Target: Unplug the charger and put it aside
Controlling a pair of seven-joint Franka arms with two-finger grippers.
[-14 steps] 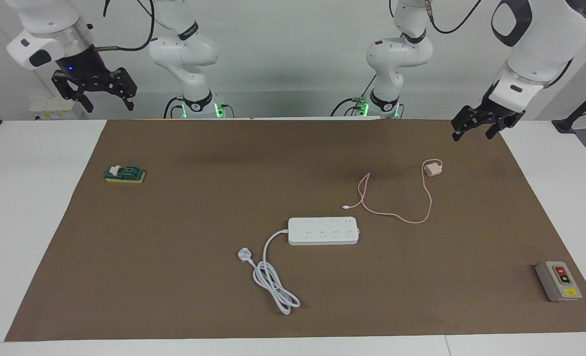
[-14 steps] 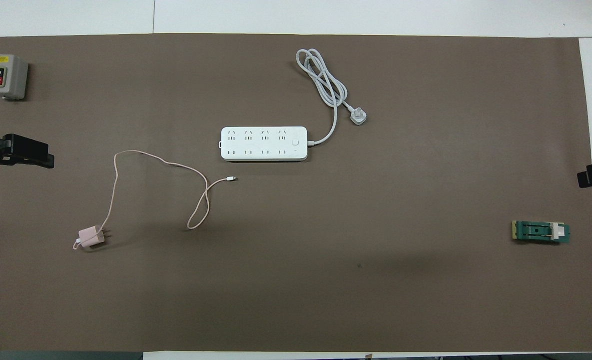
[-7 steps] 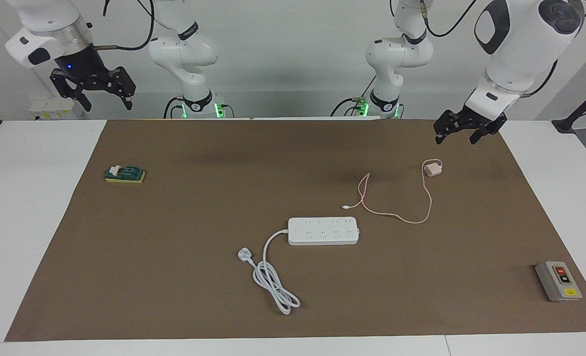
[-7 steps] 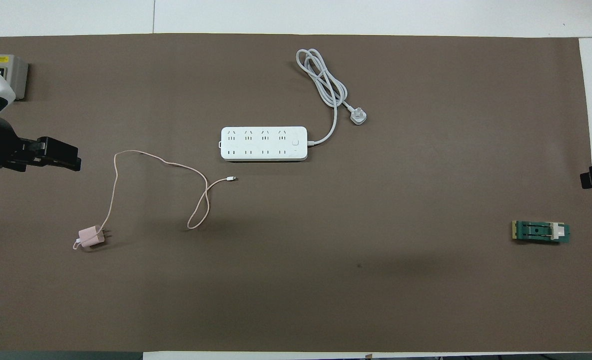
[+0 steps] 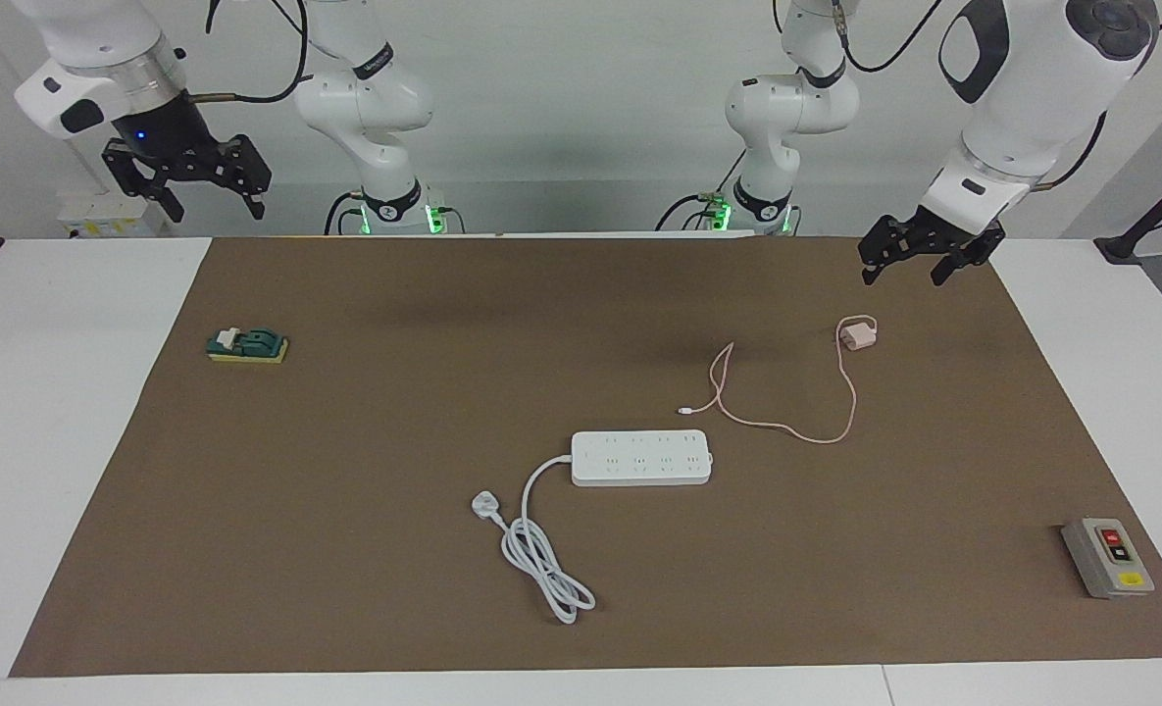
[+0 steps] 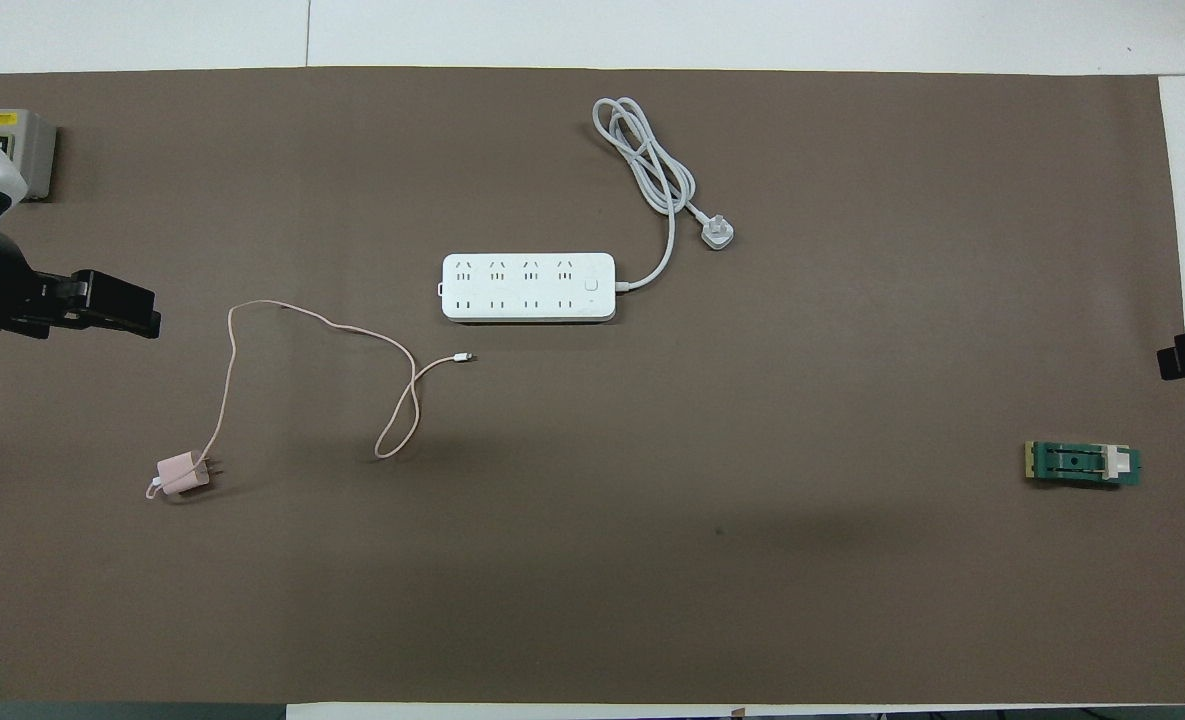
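The left gripper [image 5: 909,263] hangs in the air with its fingers spread and nothing between them, over the brown mat [image 5: 365,441] toward the left arm's end of the table. The charger [image 5: 856,336] lies unplugged on the mat, nearer to the robots than the power strip [image 5: 641,458], its pink cable [image 5: 786,428] looping toward the strip. The right gripper [image 5: 188,186] waits raised, open and empty, well apart from the power strip.

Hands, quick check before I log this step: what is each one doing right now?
Left hand: open, holding nothing, up over the mat near the charger.
Right hand: open, holding nothing, waiting raised at its own end.
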